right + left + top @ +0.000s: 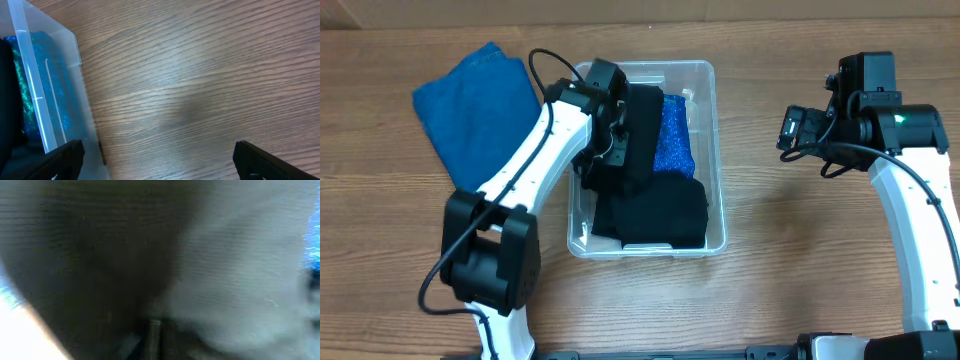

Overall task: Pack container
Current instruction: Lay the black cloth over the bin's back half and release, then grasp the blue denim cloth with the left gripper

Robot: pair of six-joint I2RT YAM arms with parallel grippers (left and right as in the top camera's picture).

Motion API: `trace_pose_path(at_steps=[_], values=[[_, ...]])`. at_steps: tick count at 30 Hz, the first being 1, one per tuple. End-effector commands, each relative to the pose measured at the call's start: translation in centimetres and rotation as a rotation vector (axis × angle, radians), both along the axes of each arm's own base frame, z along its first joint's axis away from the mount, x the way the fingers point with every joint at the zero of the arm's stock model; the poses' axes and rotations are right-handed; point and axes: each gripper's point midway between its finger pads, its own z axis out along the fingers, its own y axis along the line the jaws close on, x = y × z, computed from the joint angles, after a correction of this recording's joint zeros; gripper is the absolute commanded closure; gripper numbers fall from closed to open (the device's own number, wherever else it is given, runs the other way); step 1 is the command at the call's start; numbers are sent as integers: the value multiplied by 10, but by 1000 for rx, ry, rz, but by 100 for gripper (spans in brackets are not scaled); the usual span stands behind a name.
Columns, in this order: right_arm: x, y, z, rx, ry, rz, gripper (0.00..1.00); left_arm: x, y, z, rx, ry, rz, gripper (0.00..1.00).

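The clear container [718, 150] stands mid-table and holds a folded black cloth [660, 210] at its near end and a glittery blue cloth [673, 140] along its right side. My left gripper [613, 135] is inside the container's left half, shut on another black cloth [642, 135] that hangs beside it. That dark fabric [150, 255] fills the left wrist view and hides the fingers. My right gripper [790, 130] is open and empty over bare table to the right of the container. The right wrist view shows its fingers [160, 160] wide apart beside the container wall [55, 75].
A blue towel [475, 110] lies on the table to the left of the container, behind my left arm. Wood table [800, 250] lies between the container and my right arm.
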Motion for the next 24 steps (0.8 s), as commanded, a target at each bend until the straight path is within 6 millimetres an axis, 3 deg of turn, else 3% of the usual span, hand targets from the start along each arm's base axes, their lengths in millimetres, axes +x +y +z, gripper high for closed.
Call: trace_pose_path(at_steps=[1,2,3,4,5,6,9,11,14,16,19,21,24], values=[[0,0,2,4,-6,-2,0,25,27,157,-9,-422,59,0],[0,0,2,4,-7,-2,0,21,58,193,47,-529,139,0],[0,0,2,4,-7,-2,0,16,82,210,78,-574,205,0],[0,0,2,4,-7,-2,0,9,115,223,101,-596,297,0],[0,0,2,4,-7,-2,0,4,139,226,113,-593,368,0],[0,0,2,4,-7,-2,0,-3,177,224,141,-565,477,0],[0,0,2,4,-7,-2,0,-10,262,194,114,-454,704,0],[0,0,2,4,-7,-2,0,-10,301,174,78,-402,806,0],[0,0,2,4,-6,-2,0,11,352,114,-102,-314,840,0],[0,0,1,4,-5,-2,0,27,363,67,-230,-254,802,0],[0,0,1,4,-6,-2,0,49,349,6,-395,-187,683,0],[-1,0,1,4,-3,-2,0,61,335,-32,-519,-147,650,0],[0,0,1,4,-4,-2,0,79,297,-62,-706,-110,594,0]])
